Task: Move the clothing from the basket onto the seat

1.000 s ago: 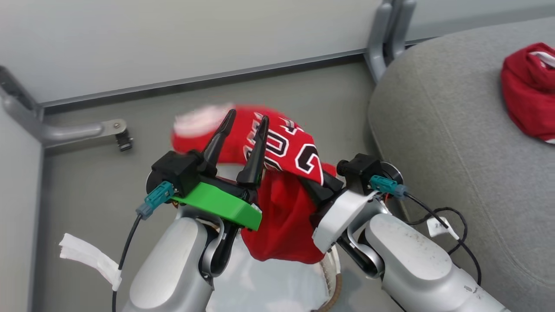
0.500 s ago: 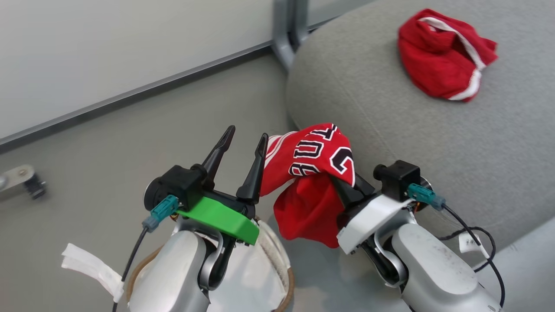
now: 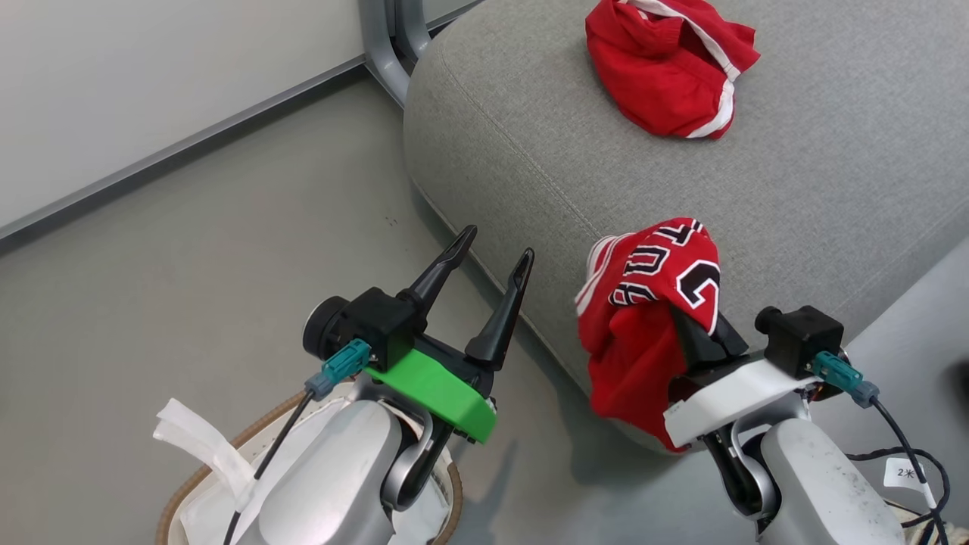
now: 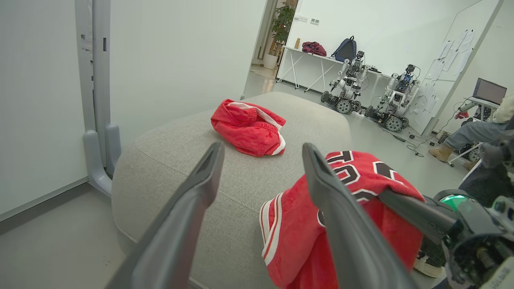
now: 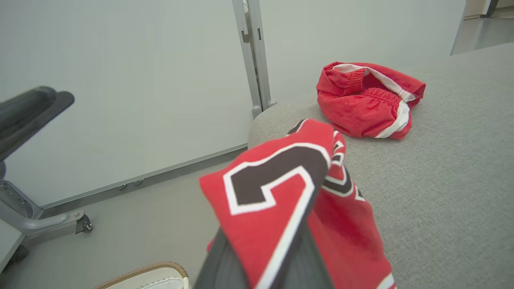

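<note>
My right gripper is shut on the red jersey with black-and-white numerals. The jersey drapes over its fingers and hangs at the near edge of the grey seat. It also shows in the left wrist view and the right wrist view. A second red garment with white trim lies bunched further back on the seat. My left gripper stands open and empty over the floor, left of the jersey. Below my left arm is the basket's brown rim with its white liner.
A grey metal post and foot stand against the white wall panel at the seat's far corner. Grey floor lies left of the seat. In the left wrist view, other robots and a seated person's legs are far behind.
The head view has swung right, from the basket to the seat. My right gripper has carried the jersey from above the basket to the seat's near edge. My left gripper stays open.
</note>
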Robot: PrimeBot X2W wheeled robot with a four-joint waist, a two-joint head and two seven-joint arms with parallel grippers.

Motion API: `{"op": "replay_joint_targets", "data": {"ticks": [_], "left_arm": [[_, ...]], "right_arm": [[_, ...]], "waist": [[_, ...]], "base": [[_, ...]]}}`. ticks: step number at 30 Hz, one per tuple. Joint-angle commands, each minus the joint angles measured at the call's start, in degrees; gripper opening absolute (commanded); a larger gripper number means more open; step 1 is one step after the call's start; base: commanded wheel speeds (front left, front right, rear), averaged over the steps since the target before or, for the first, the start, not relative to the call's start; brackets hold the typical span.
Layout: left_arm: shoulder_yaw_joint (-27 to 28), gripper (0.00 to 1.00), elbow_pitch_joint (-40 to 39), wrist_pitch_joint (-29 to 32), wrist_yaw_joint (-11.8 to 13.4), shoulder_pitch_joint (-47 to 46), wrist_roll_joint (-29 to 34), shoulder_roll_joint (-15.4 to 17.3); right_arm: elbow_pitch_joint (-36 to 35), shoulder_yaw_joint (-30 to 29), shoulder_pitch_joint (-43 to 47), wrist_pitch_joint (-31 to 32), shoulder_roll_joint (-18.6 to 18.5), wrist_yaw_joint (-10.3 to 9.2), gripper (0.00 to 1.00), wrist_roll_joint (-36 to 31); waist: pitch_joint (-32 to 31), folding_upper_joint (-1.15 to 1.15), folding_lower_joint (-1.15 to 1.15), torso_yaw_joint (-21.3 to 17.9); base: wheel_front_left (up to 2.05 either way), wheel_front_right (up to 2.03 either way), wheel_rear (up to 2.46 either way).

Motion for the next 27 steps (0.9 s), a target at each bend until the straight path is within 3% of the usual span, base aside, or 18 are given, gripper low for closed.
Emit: {"op": "replay_joint_targets", "data": {"ticks": [1, 8, 15, 27], "left_arm": [[0.1, 1.0, -0.3, 0.0, 0.0, -0.2, -0.6, 0.7], [0.4, 1.0, -0.5, 0.0, 0.0, 0.6, 0.2, 3.0], [3.2, 1.0, -1.6, 0.0, 0.0, 1.5, 1.9, 6.7], [3.3, 1.0, -4.5, 0.0, 0.0, -1.6, 2.4, 10.4]], "right_arm": [[-0.3, 0.1, 0.4, -0.1, -0.2, -0.06, 0.0, -1.1], [0.4, -1.4, -7.4, -0.1, -4.3, -0.07, 0.0, -4.4], [5.4, -4.3, -22.6, -0.1, -10.4, -0.07, 0.0, -7.8], [21.1, -16.2, -42.0, -0.1, -21.8, -0.07, 0.0, -15.6]], "waist": [[0.4, 0.0, 0.0, -0.1], [3.7, 0.0, 0.0, -0.1], [8.9, 0.0, 0.0, 0.0], [18.5, 0.0, 0.0, 7.7]], "base": [[0.05, 0.05, 0.05], [0.0, 0.0, 0.0], [0.0, 0.0, 0.0], [0.0, 0.0, 0.0]]}}
